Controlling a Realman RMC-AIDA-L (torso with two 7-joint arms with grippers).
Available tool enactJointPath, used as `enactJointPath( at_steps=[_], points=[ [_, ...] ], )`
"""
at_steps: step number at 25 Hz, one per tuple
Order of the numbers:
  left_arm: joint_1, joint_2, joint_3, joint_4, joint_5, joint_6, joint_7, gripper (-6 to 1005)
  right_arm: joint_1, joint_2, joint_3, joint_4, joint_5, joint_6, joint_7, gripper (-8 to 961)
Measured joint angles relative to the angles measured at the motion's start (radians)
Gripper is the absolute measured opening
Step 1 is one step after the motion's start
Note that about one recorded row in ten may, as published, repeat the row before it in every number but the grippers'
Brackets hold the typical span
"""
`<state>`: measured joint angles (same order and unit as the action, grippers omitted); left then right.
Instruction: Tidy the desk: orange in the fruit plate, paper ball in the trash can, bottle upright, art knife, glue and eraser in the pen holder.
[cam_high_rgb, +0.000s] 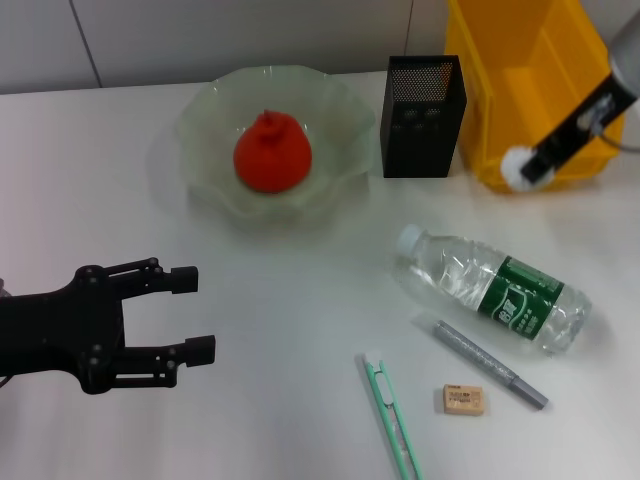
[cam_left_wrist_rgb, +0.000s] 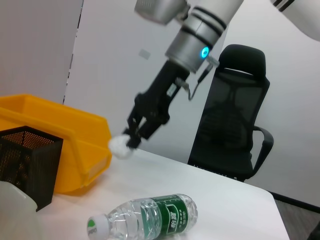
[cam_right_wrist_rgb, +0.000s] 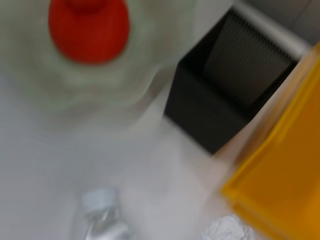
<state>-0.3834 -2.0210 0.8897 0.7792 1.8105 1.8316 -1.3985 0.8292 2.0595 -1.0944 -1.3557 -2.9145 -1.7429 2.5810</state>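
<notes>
The orange (cam_high_rgb: 272, 152) lies in the fruit plate (cam_high_rgb: 205, 115). My right gripper (cam_high_rgb: 528, 166) is shut on the paper ball (cam_high_rgb: 516, 165) and holds it in the air at the front wall of the trash can (cam_high_rgb: 540, 70). The left wrist view shows the gripper (cam_left_wrist_rgb: 133, 140), the ball (cam_left_wrist_rgb: 120, 147) and the can (cam_left_wrist_rgb: 65, 131) too. The bottle (cam_high_rgb: 495, 290) lies on its side, cap towards the plate. The grey glue stick (cam_high_rgb: 490, 362), the green art knife (cam_high_rgb: 393, 415) and the eraser (cam_high_rgb: 463, 399) lie in front of it. The pen holder (cam_high_rgb: 424, 115) stands between plate and can. My left gripper (cam_high_rgb: 203, 315) is open and empty at the front left.
The white table (cam_high_rgb: 100, 180) ends at a wall behind the plate and the can. A black office chair (cam_left_wrist_rgb: 235, 115) stands beyond the table's right side in the left wrist view. The right wrist view shows the orange (cam_right_wrist_rgb: 89, 27), pen holder (cam_right_wrist_rgb: 225, 100) and can (cam_right_wrist_rgb: 280, 190), blurred.
</notes>
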Motion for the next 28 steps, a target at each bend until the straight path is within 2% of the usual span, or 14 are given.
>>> enactJointPath(
  at_steps=[3, 12, 14, 17, 18, 23, 28],
  points=[
    [0.0, 0.002, 0.0, 0.0, 0.0, 0.002, 0.0, 835, -0.002, -0.007, 0.001, -0.05, -0.001, 0.045, -0.017, 285],
    [0.009, -0.002, 0.0, 0.0, 0.0, 0.007, 0.0, 834, -0.045, -0.023, 0.01, -0.016, -0.004, 0.251, -0.071, 283],
    [0.013, -0.002, 0.0, 0.0, -0.001, 0.009, -0.005, 834, -0.067, -0.027, 0.016, 0.021, -0.004, 0.352, -0.097, 283],
    [0.013, -0.002, 0.0, 0.0, -0.001, 0.008, -0.007, 833, -0.073, -0.029, 0.017, 0.061, -0.003, 0.413, -0.109, 295],
    [0.013, -0.002, 0.0, 0.0, -0.001, 0.008, -0.007, 833, -0.074, -0.031, 0.019, 0.111, -0.002, 0.47, -0.118, 307],
    [0.014, -0.002, 0.0, 0.0, -0.001, 0.003, -0.008, 832, -0.059, -0.038, 0.049, 0.225, -0.002, 0.577, -0.132, 371],
    [0.011, -0.001, 0.0, -0.001, 0.005, 0.002, -0.012, 832, -0.053, -0.041, 0.065, 0.253, 0.0, 0.62, -0.132, 434]
  ],
)
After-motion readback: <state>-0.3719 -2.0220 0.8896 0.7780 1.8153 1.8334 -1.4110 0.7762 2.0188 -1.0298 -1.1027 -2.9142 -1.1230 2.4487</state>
